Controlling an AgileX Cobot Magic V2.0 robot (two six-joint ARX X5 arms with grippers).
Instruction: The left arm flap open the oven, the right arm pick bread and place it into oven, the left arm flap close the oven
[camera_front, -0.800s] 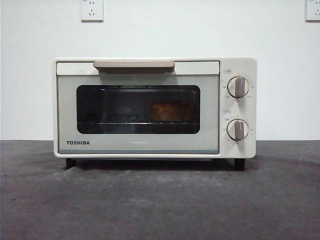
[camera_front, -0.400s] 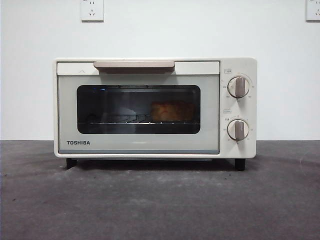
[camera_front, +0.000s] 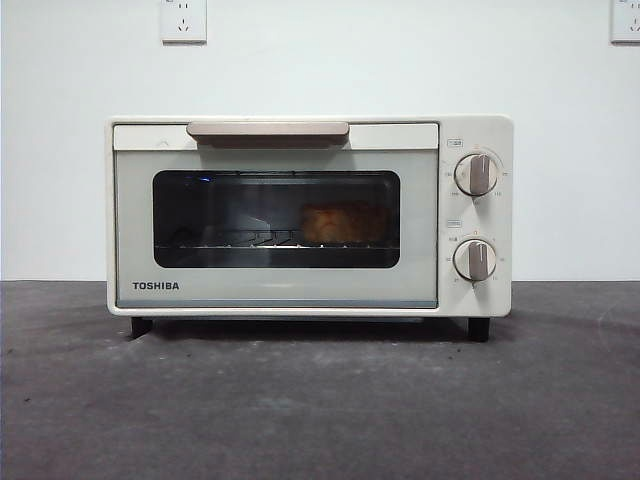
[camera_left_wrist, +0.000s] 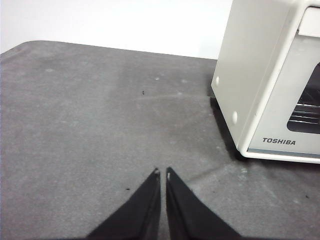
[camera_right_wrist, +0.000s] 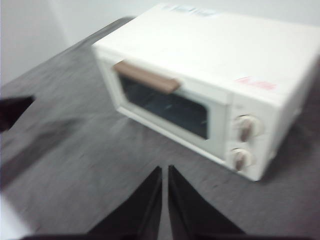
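Cream-white and shut, the oven (camera_front: 309, 215) stands on the grey table (camera_front: 320, 410) with its door closed under the tan handle (camera_front: 268, 129). Through the dark window we see the bread (camera_front: 345, 223) on the rack, right of centre. We judge all three steps done. Our left gripper (camera_left_wrist: 162, 173) hangs near the oven's left side, jaws closed and empty; our right gripper (camera_right_wrist: 165, 170), likewise closed, sits back in front.

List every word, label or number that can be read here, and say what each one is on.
"TOSHIBA": on the lower left corner of the oven door, also readable in the left wrist view.
Small markings around the two knobs: too small to read.
Red print on the oven's top, in the right wrist view: too blurred to read.
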